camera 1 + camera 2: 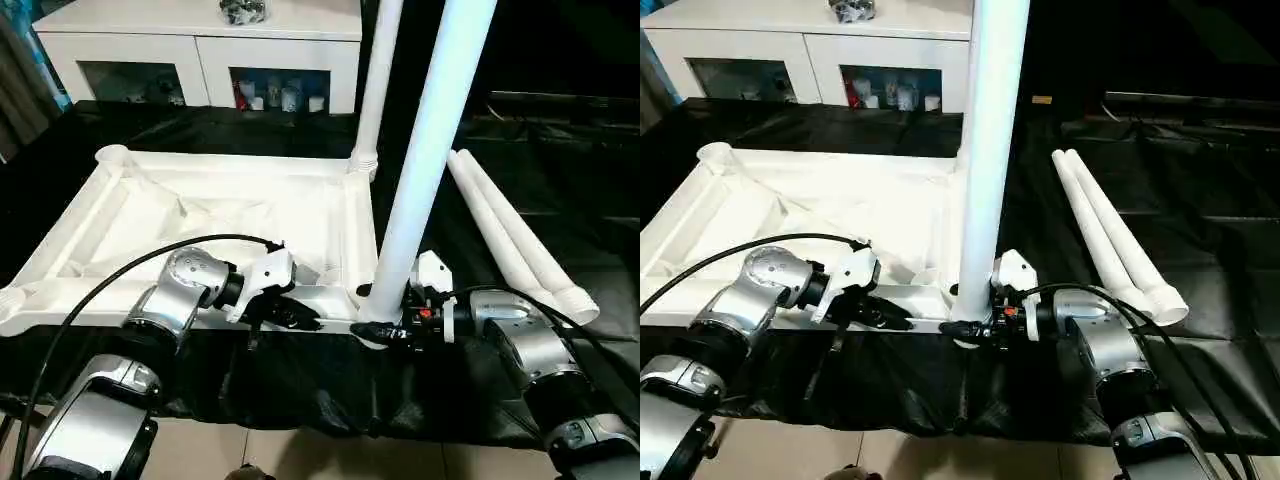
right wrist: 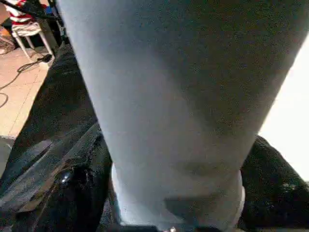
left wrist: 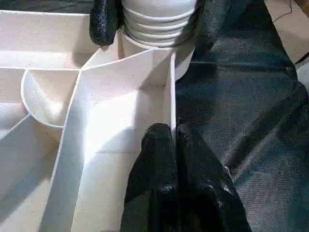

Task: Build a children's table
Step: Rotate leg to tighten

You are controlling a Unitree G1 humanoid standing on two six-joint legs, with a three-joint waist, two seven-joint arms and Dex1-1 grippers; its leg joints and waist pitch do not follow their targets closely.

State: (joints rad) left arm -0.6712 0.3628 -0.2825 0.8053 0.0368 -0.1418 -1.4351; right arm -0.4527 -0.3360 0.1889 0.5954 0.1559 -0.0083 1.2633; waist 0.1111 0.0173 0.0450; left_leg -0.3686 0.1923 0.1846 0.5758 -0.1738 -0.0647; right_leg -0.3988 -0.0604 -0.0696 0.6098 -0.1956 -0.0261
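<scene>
a: where's the right gripper (image 1: 385,328)?

b: at the near right corner of the white plastic rectangular tabletop (image 1: 230,215), its two black fingers set either side of the foot of an upright long white tubular leg (image 1: 425,160), clasping it where it stands in the round corner socket.

a: and the left gripper (image 1: 300,318)?

b: just left of it on the near rim, fingers pressed together and pinching the thin edge rib of the tabletop.

a: how does the tabletop lie?

b: ribbed underside up on a black cloth (image 1: 300,385) covering the work surface. a second white tubular leg (image 1: 375,85) stands upright in the far right socket.

a: the other legs?

b: two more white tubular legs (image 1: 515,235) lie side by side on the cloth to the right, apart from the tabletop. a white glass-doored cabinet (image 1: 200,50) stands at the far side.
</scene>
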